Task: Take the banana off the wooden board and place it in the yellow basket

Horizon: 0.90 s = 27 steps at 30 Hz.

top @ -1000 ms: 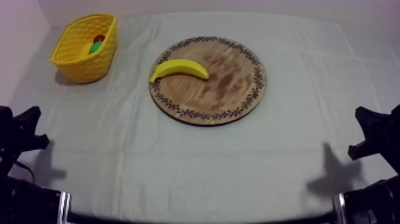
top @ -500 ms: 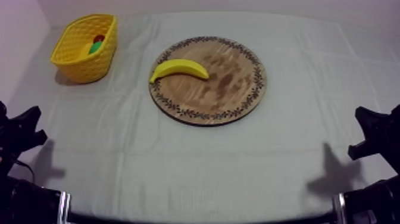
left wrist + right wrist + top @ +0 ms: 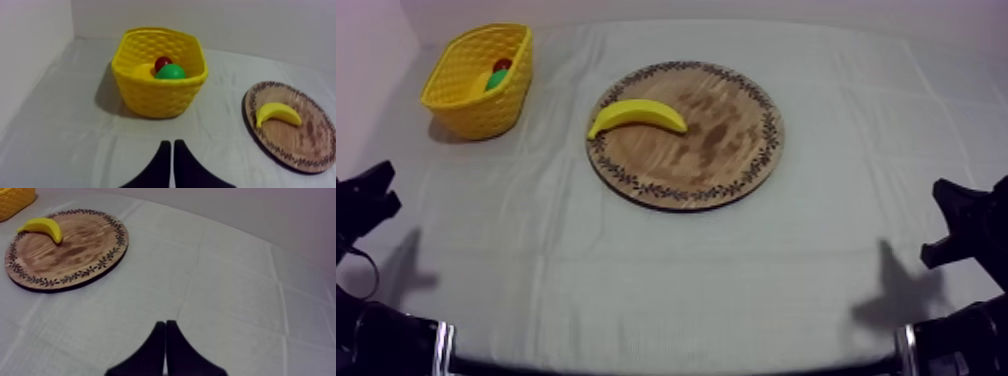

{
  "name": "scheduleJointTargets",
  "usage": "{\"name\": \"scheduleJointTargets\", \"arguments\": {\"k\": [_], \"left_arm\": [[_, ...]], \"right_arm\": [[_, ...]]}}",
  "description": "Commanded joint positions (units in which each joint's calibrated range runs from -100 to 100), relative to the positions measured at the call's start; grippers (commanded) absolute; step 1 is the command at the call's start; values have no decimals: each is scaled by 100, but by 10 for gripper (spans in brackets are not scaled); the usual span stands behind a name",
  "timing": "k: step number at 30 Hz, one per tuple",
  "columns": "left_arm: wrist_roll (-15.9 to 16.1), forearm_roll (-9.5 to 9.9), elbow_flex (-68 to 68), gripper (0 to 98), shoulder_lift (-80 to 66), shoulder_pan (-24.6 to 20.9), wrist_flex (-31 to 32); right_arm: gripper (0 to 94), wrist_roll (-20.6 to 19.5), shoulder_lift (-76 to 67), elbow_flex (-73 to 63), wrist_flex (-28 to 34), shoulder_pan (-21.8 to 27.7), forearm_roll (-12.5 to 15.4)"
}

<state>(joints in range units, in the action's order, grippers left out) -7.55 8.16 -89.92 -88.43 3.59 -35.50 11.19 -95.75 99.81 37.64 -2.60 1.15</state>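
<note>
Jaws on both sides are clenched on nothing: my left gripper (image 3: 169, 147) has its two fingers pressed into a narrow wedge, and my right gripper (image 3: 165, 328) looks the same, with nothing between the fingers. From above, my left arm (image 3: 361, 200) sits low at the left edge of the table (image 3: 636, 280), and my right arm (image 3: 966, 225) sits low at its right edge, both well apart from the fruit. The banana (image 3: 636, 115) lies flat on the board (image 3: 721, 150), on the board's left part. It arches toward the far edge, and its left tip reaches the patterned rim on the side facing the basket (image 3: 461, 105). The board rests near the middle of the table, closer to the far edge. The basket stands upright at the far left corner, well apart from the board. Inside it a small red fruit (image 3: 162, 62) touches a green fruit (image 3: 170, 73); a yellow shape beside them I cannot identify. My left gripper points at bare cloth just short of the basket. My right gripper hangs over bare cloth, with the board farther off.
</note>
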Motion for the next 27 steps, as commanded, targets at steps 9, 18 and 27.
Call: {"name": "scheduleJointTargets", "arguments": {"k": [9, 18, 27], "left_arm": [[-80, 43, 2250, 0, 1732, 79, -561], [-56, 90, 4309, 0, 3222, 180, -1077], [72, 75, 6245, 0, 4554, 338, -1319]], "right_arm": [[3, 2, 0, -3, 2, 0, 0], [3, 2, 0, -3, 2, 0, 0], [3, 2, 0, -3, 2, 0, 0]]}}
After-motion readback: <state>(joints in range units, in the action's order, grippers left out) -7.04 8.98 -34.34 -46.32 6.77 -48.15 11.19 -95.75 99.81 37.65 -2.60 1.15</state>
